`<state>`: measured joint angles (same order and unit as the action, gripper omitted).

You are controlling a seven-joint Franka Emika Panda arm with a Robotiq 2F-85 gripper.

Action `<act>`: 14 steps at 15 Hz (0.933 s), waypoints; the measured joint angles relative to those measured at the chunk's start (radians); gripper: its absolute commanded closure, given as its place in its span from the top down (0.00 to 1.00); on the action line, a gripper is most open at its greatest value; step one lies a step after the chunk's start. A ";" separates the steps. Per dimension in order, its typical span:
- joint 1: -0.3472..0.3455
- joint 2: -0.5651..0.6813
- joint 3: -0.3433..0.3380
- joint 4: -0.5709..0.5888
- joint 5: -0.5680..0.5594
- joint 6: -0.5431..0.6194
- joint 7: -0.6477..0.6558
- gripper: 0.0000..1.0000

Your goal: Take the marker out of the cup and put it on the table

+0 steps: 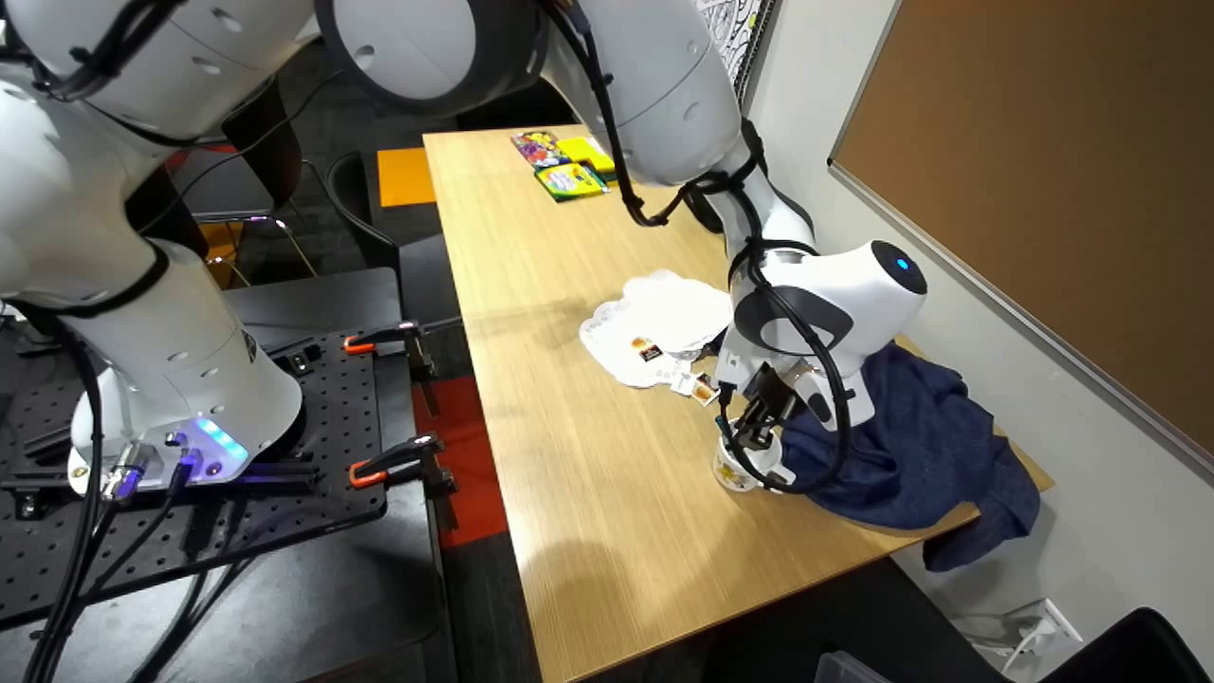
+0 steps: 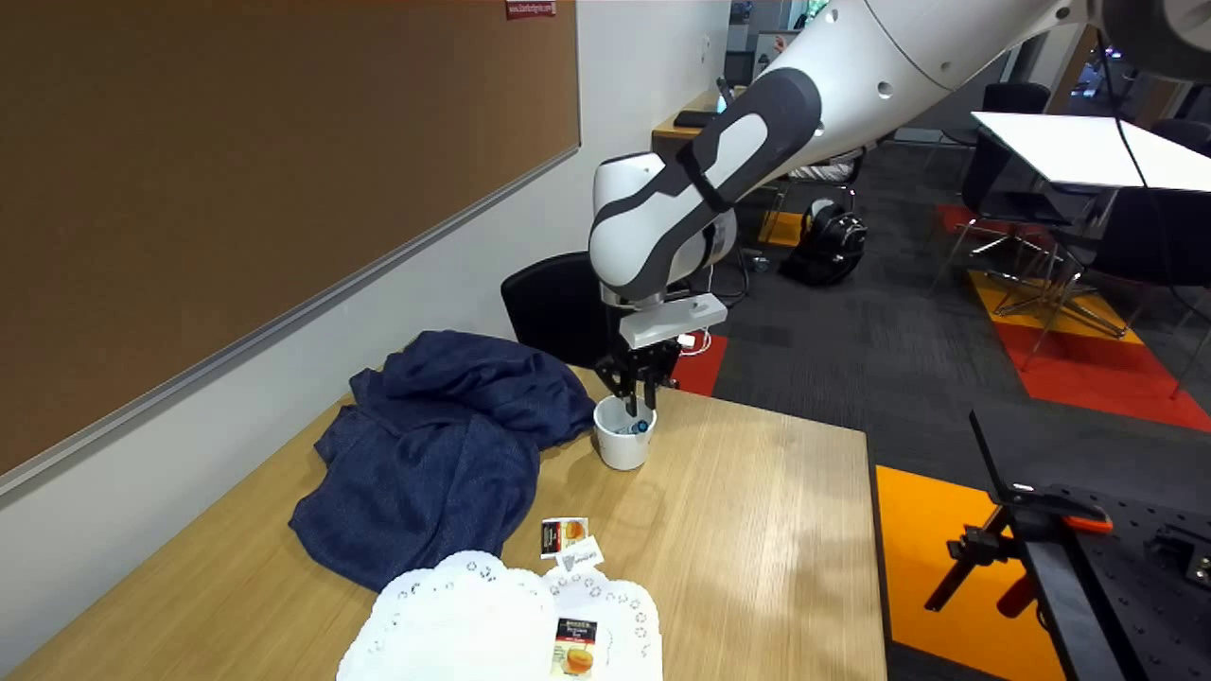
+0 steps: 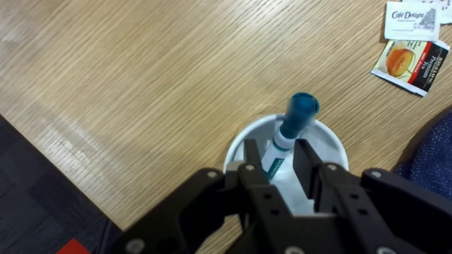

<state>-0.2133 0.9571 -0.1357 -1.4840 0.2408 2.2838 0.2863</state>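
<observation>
The place looked like an office or shared workroom: a framed brown board hung on a pale wall, dark chairs stood around a white table, and a backpack sat on grey carpet patched with red and orange.

Moderately bright indoor light covers the tabletop, with soft-edged shadows at its near end in an exterior view. A bluish light strip glows on the robot base. The paper doilies wash out almost to plain white; the corkboard looks dim. In the wrist view, pale glare flecks the tabletop, and a square blurred patch smears the capped end of the marker.
</observation>
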 measured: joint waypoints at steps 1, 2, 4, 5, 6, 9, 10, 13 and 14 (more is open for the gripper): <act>0.000 0.013 0.000 0.013 0.005 -0.002 0.005 0.33; 0.000 0.027 0.001 0.027 0.009 -0.005 0.014 0.34; 0.000 0.053 0.003 0.055 0.018 -0.013 0.018 0.36; -0.001 0.065 0.005 0.068 0.021 -0.017 0.018 0.38; -0.001 0.076 0.007 0.081 0.023 -0.021 0.018 0.39; -0.007 0.102 0.014 0.112 0.026 -0.031 0.018 0.23; -0.010 0.110 0.017 0.120 0.026 -0.034 0.018 0.10; -0.020 0.128 0.021 0.148 0.026 -0.054 0.018 0.05; -0.024 0.130 0.022 0.155 0.026 -0.063 0.018 0.05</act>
<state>-0.2369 1.0876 -0.1141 -1.3291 0.2671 2.2213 0.3042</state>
